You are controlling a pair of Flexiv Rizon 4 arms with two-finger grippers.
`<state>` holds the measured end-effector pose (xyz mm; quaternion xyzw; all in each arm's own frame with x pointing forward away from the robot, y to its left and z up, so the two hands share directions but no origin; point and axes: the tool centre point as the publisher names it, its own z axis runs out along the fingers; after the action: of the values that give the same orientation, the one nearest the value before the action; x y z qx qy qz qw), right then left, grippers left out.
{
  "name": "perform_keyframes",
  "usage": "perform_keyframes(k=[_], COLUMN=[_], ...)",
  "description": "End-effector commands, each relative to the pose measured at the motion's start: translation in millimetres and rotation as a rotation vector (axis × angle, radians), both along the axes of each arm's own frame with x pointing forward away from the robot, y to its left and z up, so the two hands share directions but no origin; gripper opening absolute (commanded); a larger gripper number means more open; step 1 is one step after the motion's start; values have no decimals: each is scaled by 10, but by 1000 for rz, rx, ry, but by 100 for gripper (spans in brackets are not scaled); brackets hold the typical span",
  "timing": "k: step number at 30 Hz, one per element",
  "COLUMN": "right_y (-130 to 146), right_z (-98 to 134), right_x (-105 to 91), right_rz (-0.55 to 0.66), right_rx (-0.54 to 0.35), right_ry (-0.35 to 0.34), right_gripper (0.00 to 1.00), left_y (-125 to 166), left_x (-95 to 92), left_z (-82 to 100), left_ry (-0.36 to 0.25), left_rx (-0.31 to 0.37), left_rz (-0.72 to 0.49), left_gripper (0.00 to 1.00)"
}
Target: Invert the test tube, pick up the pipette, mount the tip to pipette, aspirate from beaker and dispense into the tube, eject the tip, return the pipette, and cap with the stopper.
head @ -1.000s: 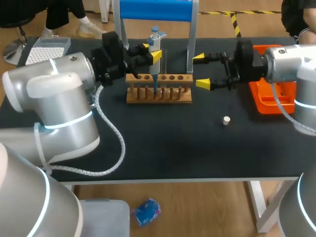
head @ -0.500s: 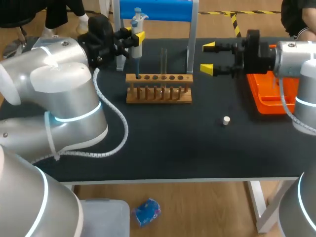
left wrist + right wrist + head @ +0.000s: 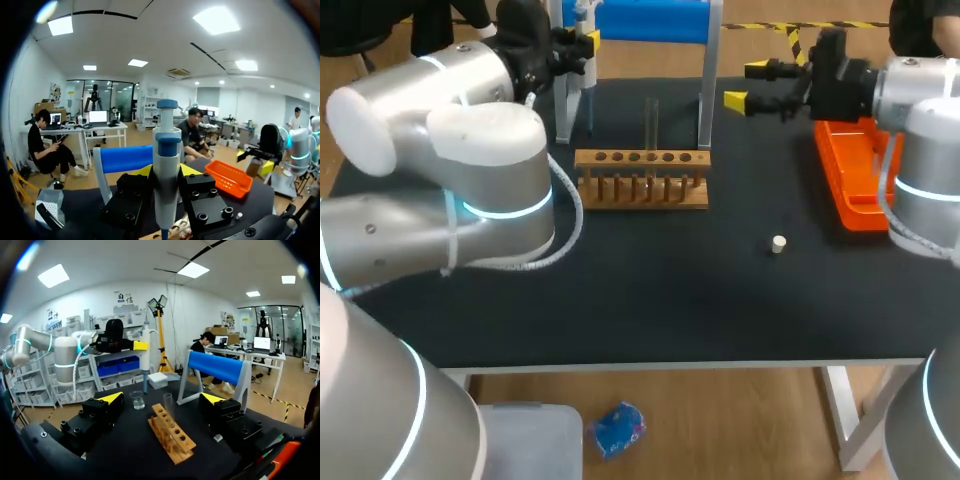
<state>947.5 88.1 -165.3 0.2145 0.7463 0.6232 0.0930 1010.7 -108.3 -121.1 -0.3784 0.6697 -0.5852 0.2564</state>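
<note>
Jaws of the left gripper (image 3: 167, 172) are clamped on the white-and-blue plastic pipette (image 3: 166, 145), which is held upright over the far left of the black desk (image 3: 650, 300), beside the blue-topped metal stand (image 3: 640, 20). Those of the right gripper (image 3: 747, 85) are spread wide and empty. If the pipette is swung low, the wooden rack (image 3: 642, 180) could be clipped and the clear glass test tube (image 3: 651, 115) standing in it toppled. The small white stopper (image 3: 778, 243) could be rolled off if brushed.

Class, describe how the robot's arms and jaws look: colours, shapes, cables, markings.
Both the left arm and right arm are thick, rounded silver-grey tubes with glowing pale-blue rings at the joints. A white ribbed cable loops alongside each. The wrists are black, and the jaws end in bright yellow wedge tips.
</note>
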Motion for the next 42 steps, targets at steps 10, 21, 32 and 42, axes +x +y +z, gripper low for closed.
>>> perform_keyframes(k=[10,21,32,42], right_y=[212,211,396,576], right_z=[-91,-106,-308,-446], right_x=[502,561,1165,1516], right_rz=[-11,-17,-53,-78], right_rx=[-44,-38,-56,-60], right_ry=[36,35,46,54], right_gripper=[100,100,100,100], left_y=[-37,-37,-59,-59], left_x=[296,296,483,607], left_z=[-10,-10,-49,-100], left_ry=[47,47,89,105], left_rx=[21,21,-34,-35], left_rz=[67,67,75,86], left_gripper=[0,0,0,0])
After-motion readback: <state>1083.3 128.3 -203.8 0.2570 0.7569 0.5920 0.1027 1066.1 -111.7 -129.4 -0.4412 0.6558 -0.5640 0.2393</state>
